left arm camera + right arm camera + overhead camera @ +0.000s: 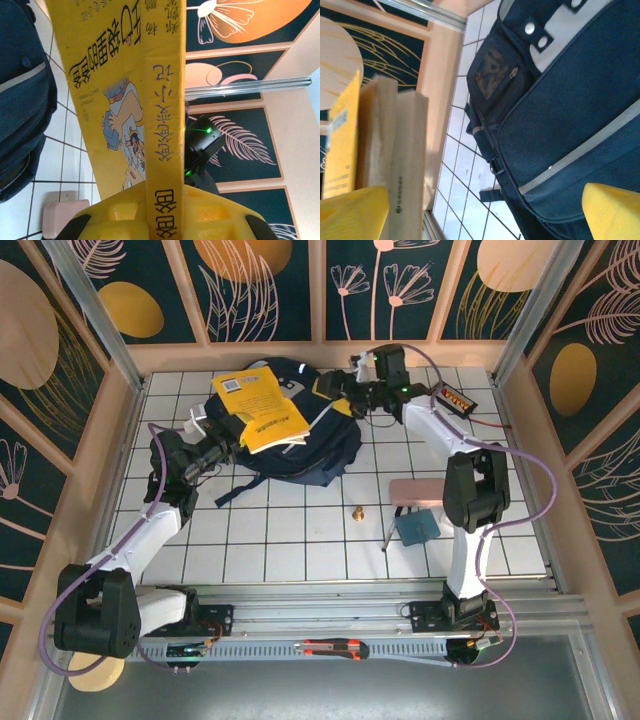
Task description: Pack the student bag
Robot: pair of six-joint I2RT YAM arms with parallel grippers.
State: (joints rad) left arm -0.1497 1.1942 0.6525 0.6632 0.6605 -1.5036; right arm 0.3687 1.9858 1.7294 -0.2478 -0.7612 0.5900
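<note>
The student bag (325,445) lies flat on the far half of the tiled table (300,530), its long axis running roughly left to right between the two arms. A yellow book (262,412) hangs over its left part, its spine pinched in the nearly closed left gripper (232,443). The right gripper (352,392) gapes wide and empty at the bag's far right edge. Whether the bag's mouth is open cannot be told. There are free tiles on the near side, while the back wall (330,345) crowds the far side.

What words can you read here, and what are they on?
"狗狗", probably: on the spine of the yellow book.
Rest of the spine and the cover title: Chinese, too unclear to read for sure.
Patch on the student bag: blurred.
Red box display: too small.
</note>
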